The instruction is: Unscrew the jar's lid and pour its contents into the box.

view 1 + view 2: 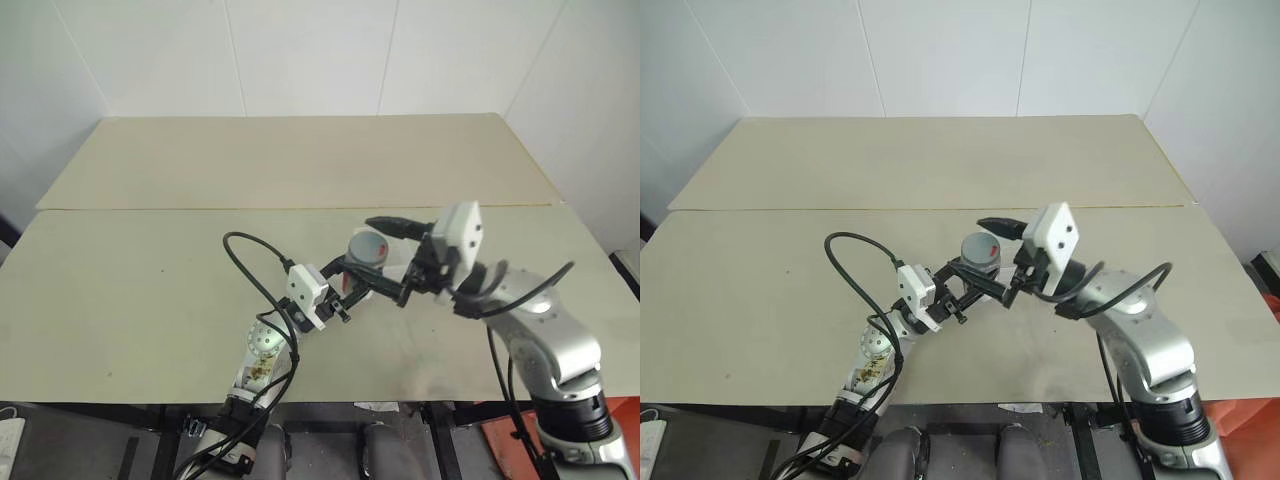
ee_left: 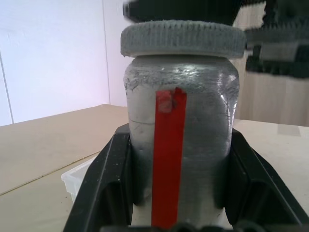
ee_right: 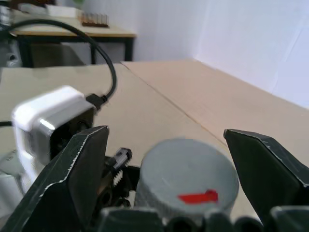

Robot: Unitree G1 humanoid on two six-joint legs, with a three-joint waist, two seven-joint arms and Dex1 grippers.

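My left gripper point(image 1: 350, 283) is shut on the jar point(image 2: 181, 145), a clear cylinder with a red vertical strip, and holds it above the table. The black fingers point(image 2: 104, 186) clamp both of its sides. The grey ribbed lid point(image 2: 182, 39) sits on the jar and bears a small red mark on top. My right gripper point(image 3: 174, 166) is open, one finger on each side of the lid point(image 3: 186, 179), with a gap on both sides. A corner of the translucent box point(image 2: 79, 176) shows on the table beyond the jar.
The beige table point(image 1: 150, 290) stretches wide to the left and far side, with a seam across its middle. White walls stand behind it. A black cable point(image 1: 250, 265) loops up from my left wrist.
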